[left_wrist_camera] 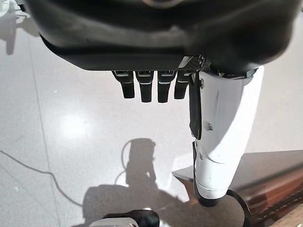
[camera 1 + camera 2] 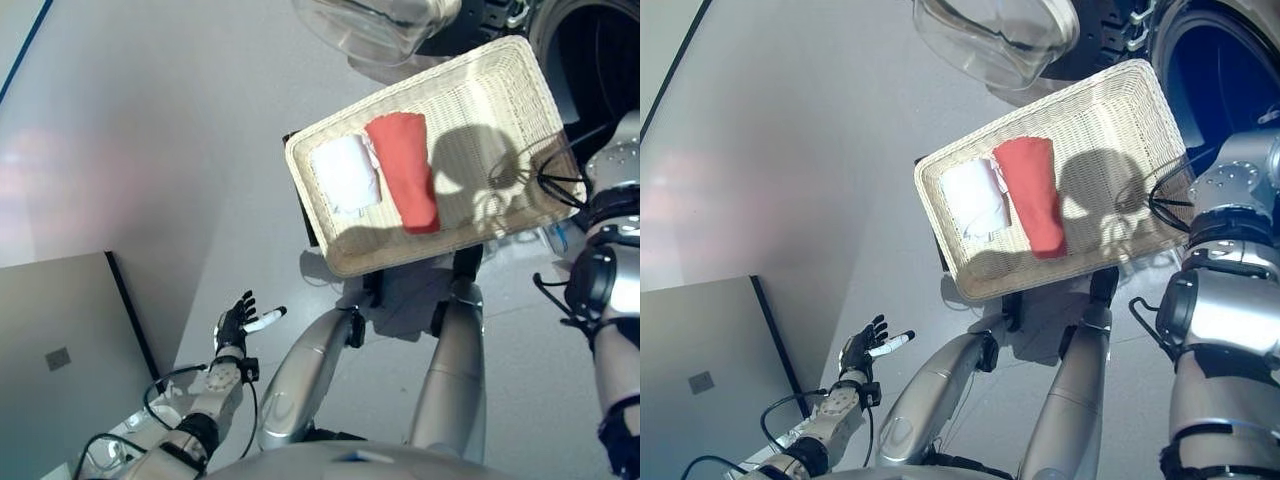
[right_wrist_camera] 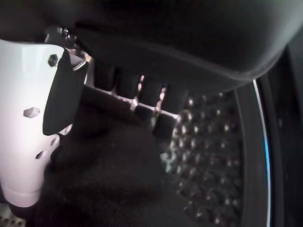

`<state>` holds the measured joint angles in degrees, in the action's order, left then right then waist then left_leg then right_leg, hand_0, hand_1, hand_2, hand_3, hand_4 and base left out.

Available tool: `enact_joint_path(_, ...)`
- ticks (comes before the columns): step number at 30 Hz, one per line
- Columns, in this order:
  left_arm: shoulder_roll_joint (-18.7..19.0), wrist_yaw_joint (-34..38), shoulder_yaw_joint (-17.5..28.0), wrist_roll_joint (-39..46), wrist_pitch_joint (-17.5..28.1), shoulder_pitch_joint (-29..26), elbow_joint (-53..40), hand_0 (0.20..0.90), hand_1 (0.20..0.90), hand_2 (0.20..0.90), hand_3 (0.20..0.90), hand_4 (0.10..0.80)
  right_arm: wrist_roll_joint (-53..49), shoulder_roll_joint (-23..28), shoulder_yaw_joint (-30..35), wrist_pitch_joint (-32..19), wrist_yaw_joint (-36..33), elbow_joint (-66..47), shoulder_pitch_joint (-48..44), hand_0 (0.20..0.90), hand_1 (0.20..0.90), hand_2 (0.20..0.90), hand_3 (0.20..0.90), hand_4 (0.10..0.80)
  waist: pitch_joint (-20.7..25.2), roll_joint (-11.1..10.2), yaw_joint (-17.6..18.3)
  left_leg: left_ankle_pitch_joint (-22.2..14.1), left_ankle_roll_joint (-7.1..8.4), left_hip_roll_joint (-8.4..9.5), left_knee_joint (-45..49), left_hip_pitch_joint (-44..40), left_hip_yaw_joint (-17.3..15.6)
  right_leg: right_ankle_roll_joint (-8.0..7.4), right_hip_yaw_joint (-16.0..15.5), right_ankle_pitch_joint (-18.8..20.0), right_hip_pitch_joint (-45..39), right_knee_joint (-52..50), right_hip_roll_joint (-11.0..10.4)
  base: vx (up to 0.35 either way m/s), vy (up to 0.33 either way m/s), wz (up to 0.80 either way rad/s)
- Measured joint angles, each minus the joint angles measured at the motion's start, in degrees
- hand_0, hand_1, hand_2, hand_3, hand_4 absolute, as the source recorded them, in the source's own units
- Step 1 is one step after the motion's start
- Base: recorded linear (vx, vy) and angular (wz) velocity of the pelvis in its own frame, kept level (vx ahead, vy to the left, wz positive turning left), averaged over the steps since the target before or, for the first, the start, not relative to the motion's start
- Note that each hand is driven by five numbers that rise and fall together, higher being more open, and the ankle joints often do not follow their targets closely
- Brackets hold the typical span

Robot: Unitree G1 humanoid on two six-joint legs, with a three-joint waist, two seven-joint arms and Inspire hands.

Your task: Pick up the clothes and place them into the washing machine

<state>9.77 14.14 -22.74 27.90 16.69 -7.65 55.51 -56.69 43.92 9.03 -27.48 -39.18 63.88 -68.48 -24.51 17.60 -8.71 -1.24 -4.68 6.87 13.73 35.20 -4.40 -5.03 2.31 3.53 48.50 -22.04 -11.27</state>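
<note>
Right hand in the drum w/ a dark garment; two items left in the basket.

Nearest, the left hand (image 2: 234, 325) hangs low by the floor, fingers straight and relaxed, holding nothing (idle). Further out the wicker basket (image 2: 500, 70) holds a folded red cloth (image 2: 405, 165) touching a white cloth (image 2: 345, 175). Farthest, the right arm reaches past the basket's far end into the washing machine (image 2: 1220, 60); the right hand (image 3: 33, 118) has its fingers curled over a dark cloth (image 3: 109, 184) inside the perforated drum. To do this well, I'd push the cloth deep, spread the fingers fully so nothing snags, then withdraw straight, clear of the door rim.
</note>
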Motion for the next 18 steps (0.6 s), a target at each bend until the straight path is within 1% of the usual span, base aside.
enact_joint_path(2,0.0,0.0,0.0,0.0,-0.06,0.0,0.04,0.9,0.9,0.9,0.9,0.8,0.57,0.18,-0.22,0.04,-0.11,0.0,-0.36,0.2,0.2,0.2,0.2,0.3,0.04,0.06,-0.06,0.08,-0.02,0.01,-0.28,0.06,-0.12,-0.11,0.12,0.27,0.08,0.5,0.05,-0.002,-0.026,-0.04)
enact_joint_path(3,0.0,0.0,0.0,0.0,-0.03,0.0,0.04,0.9,0.9,0.9,0.9,0.8,0.59,0.21,-0.34,0.04,-0.37,0.0,-0.39,0.302,0.302,0.302,0.302,0.373,0.13,0.17,-0.05,0.08,-0.02,0.0,-0.31,0.06,-0.12,-0.11,0.13,0.27,0.12,0.49,0.05,0.0,0.0,0.0)
enact_joint_path(4,-0.01,0.0,-0.01,0.0,-0.02,-0.01,0.04,0.9,0.9,0.9,0.9,0.8,0.7,0.21,-0.42,0.04,-0.81,0.0,-0.46,0.422,0.422,0.422,0.422,0.459,0.2,0.27,-0.08,0.07,-0.02,0.0,-0.35,0.06,-0.12,-0.11,0.16,0.27,0.15,0.5,0.07,0.0,0.0,0.0)
enact_joint_path(5,-0.01,0.0,-0.06,0.0,-0.04,-0.01,0.04,0.9,0.9,0.9,0.9,0.8,0.97,0.21,-0.41,0.04,-0.97,0.0,-0.54,0.9,0.9,0.9,0.9,0.8,0.33,0.44,-0.09,0.08,-0.02,0.0,-0.46,0.05,-0.12,-0.11,0.16,0.27,0.17,0.51,0.08,0.0,0.0,0.0)
enact_joint_path(10,-0.02,0.0,-0.44,0.01,-0.04,-0.01,0.11,0.9,0.9,0.9,0.9,0.8,1.11,0.21,-1.35,0.08,-0.89,0.09,-1.35,0.9,0.9,0.9,0.9,0.8,1.27,1.67,-0.26,0.08,-0.04,-0.03,-0.73,0.0,-0.32,-0.25,0.35,0.44,0.19,0.97,0.19,0.0,0.002,-0.02)
enact_joint_path(13,-0.03,0.0,-0.45,0.03,-0.02,-0.02,0.11,0.9,0.9,0.9,0.9,0.8,1.09,0.18,-2.97,0.14,-0.6,0.12,-1.59,0.9,0.9,0.9,0.9,0.8,1.35,1.76,-0.2,0.09,-0.06,-0.04,-0.83,-0.05,-0.62,-0.28,0.66,0.72,0.19,1.35,0.33,-0.004,0.02,-0.06)
enact_joint_path(18,-0.05,0.0,-0.51,0.24,-0.06,-0.01,0.18,0.9,0.9,0.9,0.9,0.8,1.05,-0.19,-2.75,0.16,-0.53,0.12,-1.59,0.9,0.9,0.9,0.9,0.8,1.35,1.76,-0.3,0.17,-0.17,-0.03,-1.26,-0.64,-0.84,-0.33,1.01,0.77,-0.09,1.36,0.43,-0.004,0.0,-0.02)
